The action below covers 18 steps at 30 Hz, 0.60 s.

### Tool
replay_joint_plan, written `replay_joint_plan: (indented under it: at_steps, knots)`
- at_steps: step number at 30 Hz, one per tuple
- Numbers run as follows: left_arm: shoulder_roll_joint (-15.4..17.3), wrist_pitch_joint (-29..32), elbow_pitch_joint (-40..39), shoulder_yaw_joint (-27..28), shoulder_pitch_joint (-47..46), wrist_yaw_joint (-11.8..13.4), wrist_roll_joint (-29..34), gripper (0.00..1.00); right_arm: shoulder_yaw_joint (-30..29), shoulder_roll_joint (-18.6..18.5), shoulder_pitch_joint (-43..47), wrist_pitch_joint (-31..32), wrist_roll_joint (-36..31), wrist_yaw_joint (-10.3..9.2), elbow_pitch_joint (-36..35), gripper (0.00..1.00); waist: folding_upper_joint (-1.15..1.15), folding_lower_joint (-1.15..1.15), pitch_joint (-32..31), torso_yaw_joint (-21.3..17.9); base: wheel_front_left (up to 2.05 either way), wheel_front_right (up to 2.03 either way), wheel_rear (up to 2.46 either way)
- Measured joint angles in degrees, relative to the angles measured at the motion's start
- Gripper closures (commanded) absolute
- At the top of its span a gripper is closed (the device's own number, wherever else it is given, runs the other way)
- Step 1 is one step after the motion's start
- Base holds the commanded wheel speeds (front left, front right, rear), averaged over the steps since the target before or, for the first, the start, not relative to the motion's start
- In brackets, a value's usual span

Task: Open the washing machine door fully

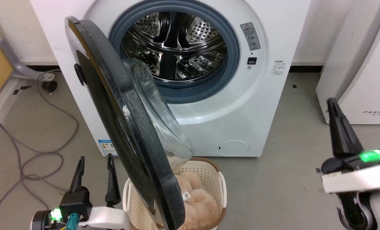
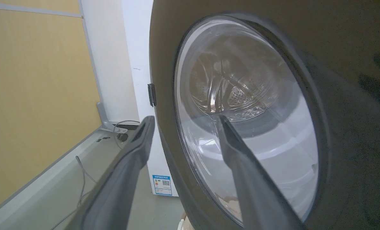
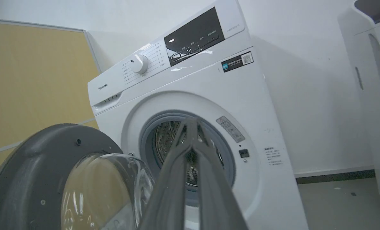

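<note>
on the floor at left lies a grey cable (image 1: 33, 153); beside it the left gripper (image 1: 95, 157) is spread, empty, near the washing machine door (image 1: 129, 134), swung half open over a basket (image 1: 222, 183) before the washing machine (image 1: 266, 95). farther right, the right gripper (image 1: 332, 103) is clenched, empty.

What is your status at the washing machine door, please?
Left gripper jaws open, empty, outside washing machine door. Right gripper jaws shut, clear. Door partly open. Basket on floor under its edge.
</note>
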Motion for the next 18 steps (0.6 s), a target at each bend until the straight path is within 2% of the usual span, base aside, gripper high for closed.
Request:
replay_joint_plan:
  at_steps: [3, 7, 10, 18]
  knots:
    - [0.0, 0.0, -0.1, 0.1, 0.1, 0.0, 0.0, 0.00, -4.5, 2.9, 3.0, 0.0, -12.9, 0.00, -1.2, 1.00, 0.00, 0.00, -0.1, -0.1, 0.00, 0.00, 0.00]
    - [0.0, 0.0, -0.2, 0.2, 0.3, 0.0, 0.0, 0.00, -7.5, 6.5, 7.2, 0.0, -24.1, 0.01, -1.7, 1.00, 0.00, 0.00, -0.1, -0.2, 0.00, 0.00, 0.00]
    - [0.0, 0.0, -0.2, 0.2, 0.4, 0.0, 0.0, 0.00, -8.8, 8.1, 9.5, 0.0, -28.8, 0.01, -1.3, 1.00, 0.00, 0.00, -0.1, -0.1, 0.00, 0.00, 0.00]
    - [0.0, 0.0, -0.2, 0.2, 0.6, 0.0, 0.3, 0.00, -11.0, 11.3, 14.4, 0.0, -32.9, 0.01, 1.0, 1.00, 0.00, 0.00, -0.1, 0.1, 0.00, 0.00, 0.00]
